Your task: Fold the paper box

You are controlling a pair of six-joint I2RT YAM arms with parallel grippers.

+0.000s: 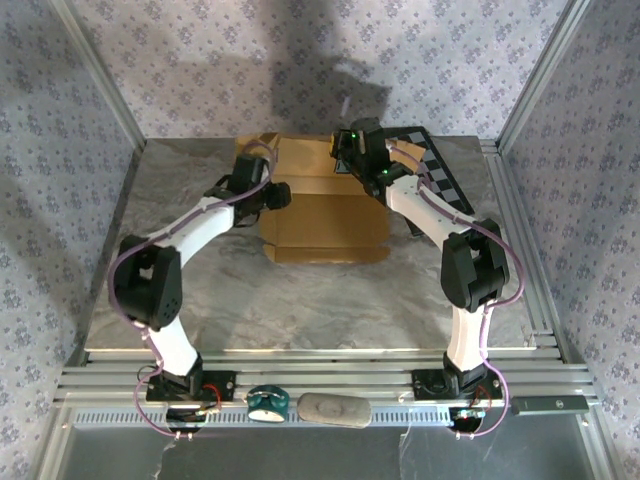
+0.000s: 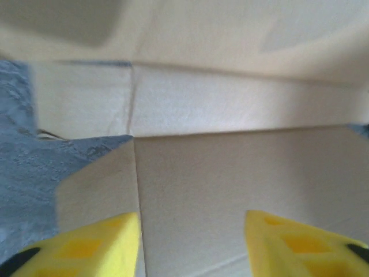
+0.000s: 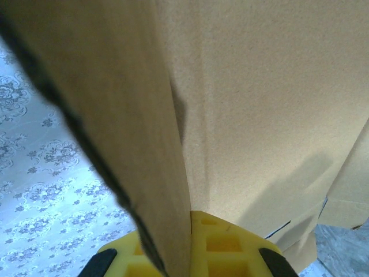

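Note:
The paper box (image 1: 325,225) is brown cardboard lying partly folded in the middle of the table, with its back part raised. My left gripper (image 1: 281,195) is at the box's left side. In the left wrist view its yellow fingers (image 2: 109,245) stand apart over a pale cardboard panel (image 2: 230,184), with nothing between them. My right gripper (image 1: 347,160) is at the raised back edge. In the right wrist view it (image 3: 189,242) is shut on a cardboard flap (image 3: 132,115) that runs up from between the yellow fingers.
A black-and-grey checkerboard panel (image 1: 442,175) lies at the back right, under the right arm. On the front rail sit a teal object (image 1: 268,402) and a grey oblong object (image 1: 333,410). Metal posts and patterned walls close in the table's sides.

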